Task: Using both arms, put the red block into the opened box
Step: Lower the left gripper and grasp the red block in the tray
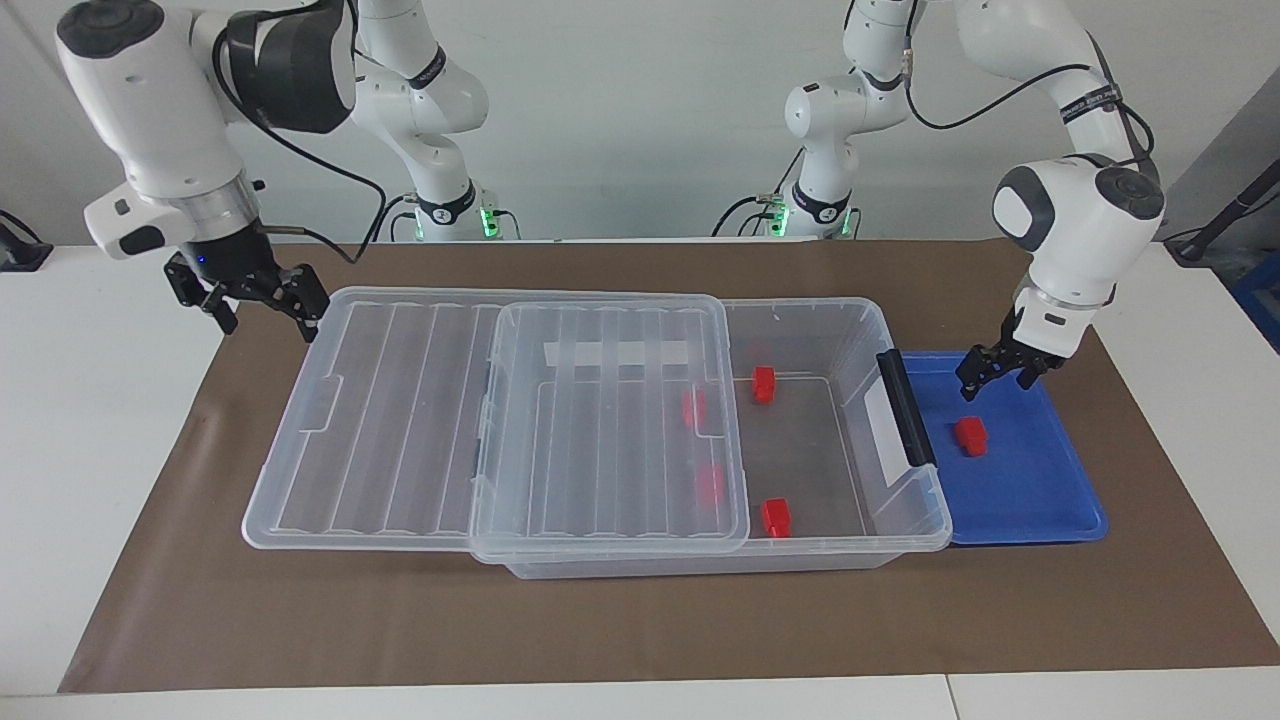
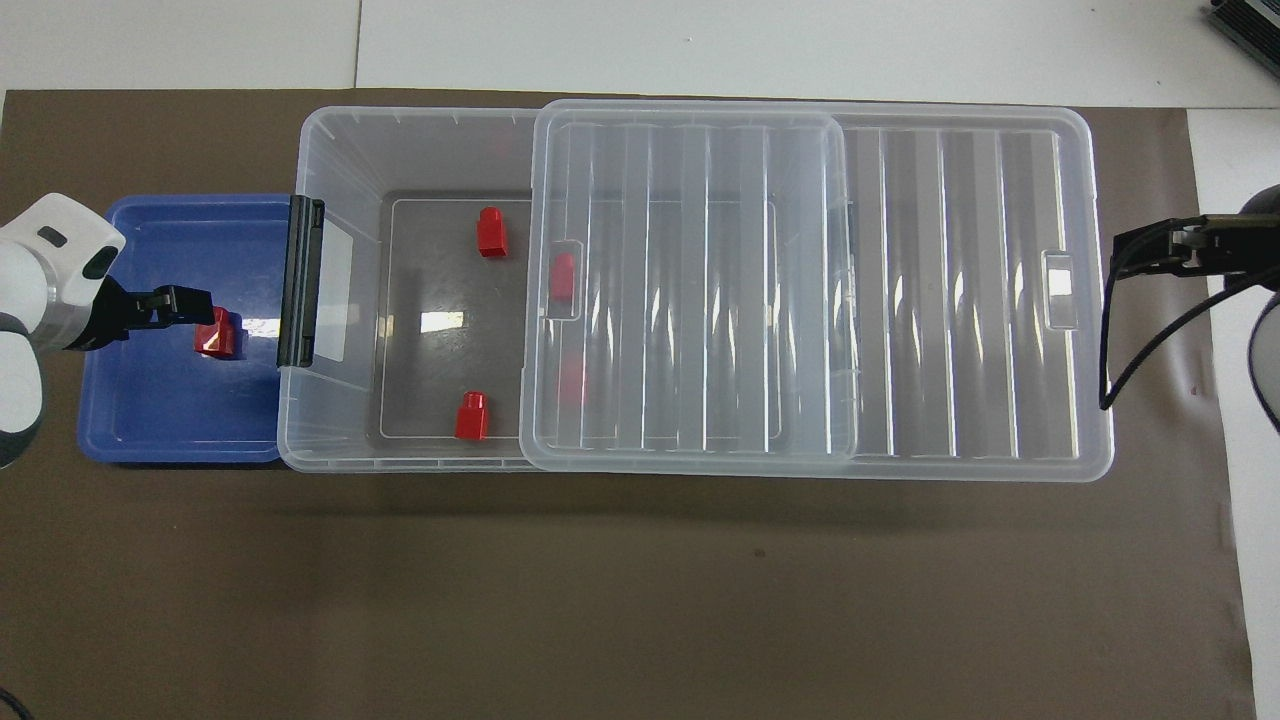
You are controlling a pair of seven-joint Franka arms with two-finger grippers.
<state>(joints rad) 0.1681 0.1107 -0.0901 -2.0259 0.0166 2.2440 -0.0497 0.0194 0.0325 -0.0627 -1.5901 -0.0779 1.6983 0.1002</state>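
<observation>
1 small red stepped plastic block (image 1: pixel 970 435) lies in the shallow blue tray (image 1: pixel 1040 500) w/ the left gripper (image 1: pixel 990 375) just over it, fingers apart & empty, 4 more in the big clear plastic box (image 1: pixel 850 330) under its half-slid ribbed lid (image 1: pixel 400 420), right gripper (image 1: pixel 262 302) raised over that lid's end, spread, empty.

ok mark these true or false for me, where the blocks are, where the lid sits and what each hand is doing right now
1. One red block lies in the blue tray. True.
2. The left hand grips that block. False: it hangs open above the tray, holding nothing.
3. The lid covers the whole box. False: the end by the tray is uncovered.
4. The right hand is open and holds nothing. True.
</observation>
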